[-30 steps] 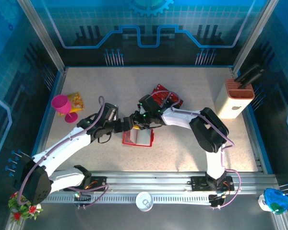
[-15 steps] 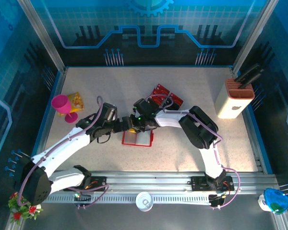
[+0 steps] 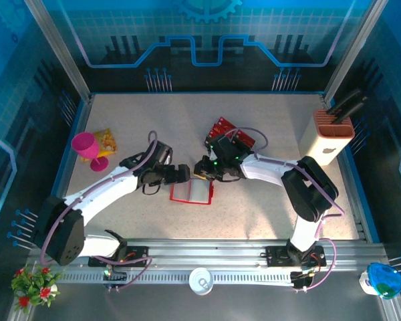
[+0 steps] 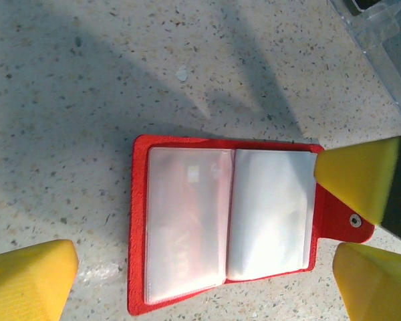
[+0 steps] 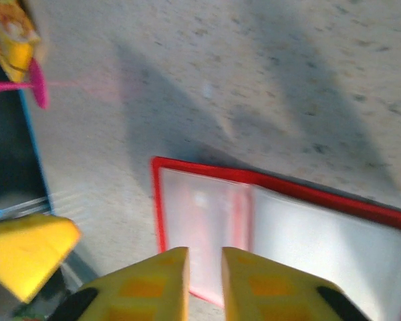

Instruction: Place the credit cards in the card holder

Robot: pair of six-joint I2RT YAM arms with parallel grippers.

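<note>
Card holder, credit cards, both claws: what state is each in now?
Card holder: open, lying flat.
Credit cards: in the clear tray.
Left claw: wide open, holding nothing.
Right claw: nearly closed, gripping nothing visible.

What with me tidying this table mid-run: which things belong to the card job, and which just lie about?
Belongs to the job:
- card holder, lying open on the table
- credit cards, red, in the clear tray

Just lying about:
- pink cup
- yellow packet
- beige slotted block
</note>
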